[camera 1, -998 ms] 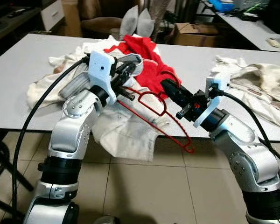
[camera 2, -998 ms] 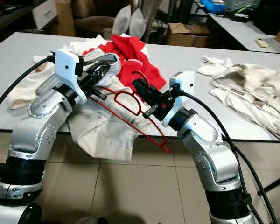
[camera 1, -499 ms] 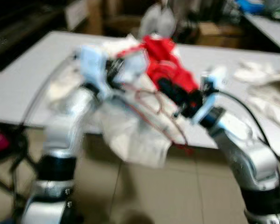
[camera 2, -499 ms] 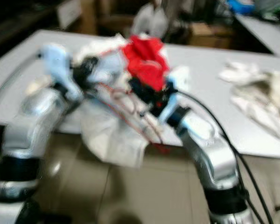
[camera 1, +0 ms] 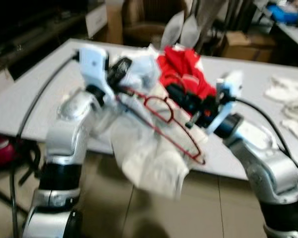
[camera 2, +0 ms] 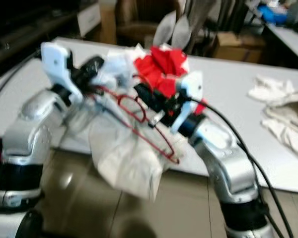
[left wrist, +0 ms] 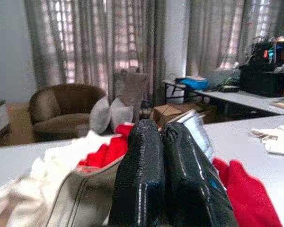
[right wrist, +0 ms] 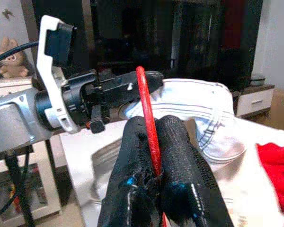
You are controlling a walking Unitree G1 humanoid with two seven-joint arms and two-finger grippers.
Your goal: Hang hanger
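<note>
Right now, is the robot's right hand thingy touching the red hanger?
Touching. In the right wrist view, the right end effector has its two black fingers pinched shut on the thin red hanger, which runs up from between them.

head views blurred, white garment (camera 1: pixel 149 158) smeared

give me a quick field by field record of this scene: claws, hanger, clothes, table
left claw: shut on the pale garment
right claw: shut on the red hanger
red hanger: wire, spans between both claws, threaded into the pale garment
pale garment: lifted, hanging off the table's near edge
red garment: heaped on the table behind the claws
table: grey, more pale clothes at the far right
</note>
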